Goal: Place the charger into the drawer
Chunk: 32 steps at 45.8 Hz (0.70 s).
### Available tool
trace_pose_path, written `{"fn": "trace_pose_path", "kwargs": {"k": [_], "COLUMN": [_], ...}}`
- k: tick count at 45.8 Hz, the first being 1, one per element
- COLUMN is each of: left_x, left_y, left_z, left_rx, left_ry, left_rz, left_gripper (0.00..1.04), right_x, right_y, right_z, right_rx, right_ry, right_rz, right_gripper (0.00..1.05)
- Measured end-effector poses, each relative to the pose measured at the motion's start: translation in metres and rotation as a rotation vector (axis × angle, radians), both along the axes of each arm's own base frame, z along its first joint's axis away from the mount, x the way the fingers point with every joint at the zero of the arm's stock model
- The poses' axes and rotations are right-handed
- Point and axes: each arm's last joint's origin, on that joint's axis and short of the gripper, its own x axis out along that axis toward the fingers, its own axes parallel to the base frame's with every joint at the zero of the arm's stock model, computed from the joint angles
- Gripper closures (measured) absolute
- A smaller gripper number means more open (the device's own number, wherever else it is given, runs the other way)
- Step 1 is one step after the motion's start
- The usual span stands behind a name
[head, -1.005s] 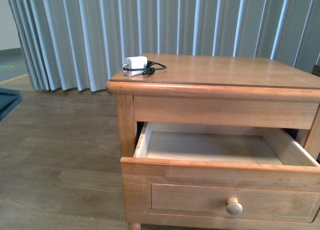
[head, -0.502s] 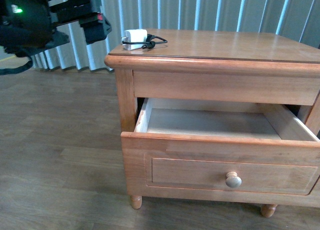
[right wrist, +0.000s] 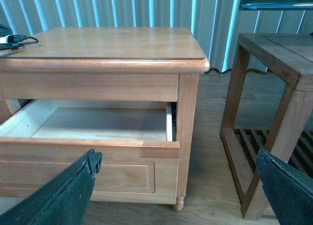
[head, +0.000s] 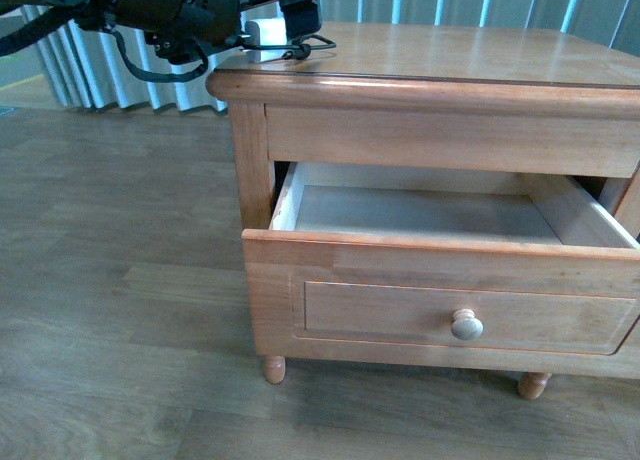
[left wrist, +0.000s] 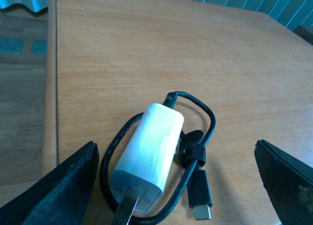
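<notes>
Clearly, the charger [head: 264,29] lay on the cabinet top [head: 480,55], near its left front corner and not in the drawer [head: 440,270]. In the left wrist view the white cube [left wrist: 146,159] rested on its side with the black cable [left wrist: 208,117] looped around it. The left gripper [left wrist: 174,144] hung over it, and its fingers [left wrist: 63,191] were wide apart, one on each side of the charger, touching nothing that I could see. The drawer was pulled out, showing a pale interior, and its round knob [head: 465,325] faced the front. The right gripper [right wrist: 176,154] was apart from the cabinet, facing the drawer's side, its fingers also spread and holding nothing.
</notes>
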Motion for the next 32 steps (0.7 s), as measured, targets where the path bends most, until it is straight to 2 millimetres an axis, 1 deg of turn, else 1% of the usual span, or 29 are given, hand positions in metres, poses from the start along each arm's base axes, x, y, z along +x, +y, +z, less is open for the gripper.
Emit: {"fn": "trace_pose_path", "kwargs": {"k": [5,13,16,22,25,27,28,30,32], "left_x": [0.007,0.012,0.013,0.015,0.015,0.015,0.015,0.015,0.015], "left_y": [-0.004,-0.005,-0.005,-0.006,-0.006,-0.006,-0.006,-0.006,-0.006], "left_z": [-0.006,-0.006,-0.006,-0.006,-0.006,-0.006,-0.006,-0.006,-0.006], "left_rx": [0.005,-0.001,-0.001,-0.002,-0.003,-0.002,-0.002,-0.002,-0.003], "left_ry": [0.01,0.01,0.01,0.011,0.012,0.013,0.014,0.013,0.012], "left_rz": [-0.003,-0.001,0.001,-0.001,-0.003,-0.002,-0.003,-0.002,0.001], "left_gripper": [0.06,0.07,0.14,0.36,0.5,0.57,0.59,0.69,0.74], "right_x": [0.0,0.0,0.0,0.0,0.0,0.0,0.0,0.0,0.0], "right_y": [0.0,0.0,0.0,0.0,0.0,0.0,0.0,0.0,0.0], "right_z": [0.0,0.0,0.0,0.0,0.0,0.0,0.0,0.0,0.0], "right_rx": [0.0,0.0,0.0,0.0,0.0,0.0,0.0,0.0,0.0], "right_ry": [0.0,0.0,0.0,0.0,0.0,0.0,0.0,0.0,0.0], "right_rz": [0.0,0.0,0.0,0.0,0.0,0.0,0.0,0.0,0.0], "right_gripper": [0.08,0.08,0.08,0.08,0.08,0.08,0.08,0.08,0.08]}}
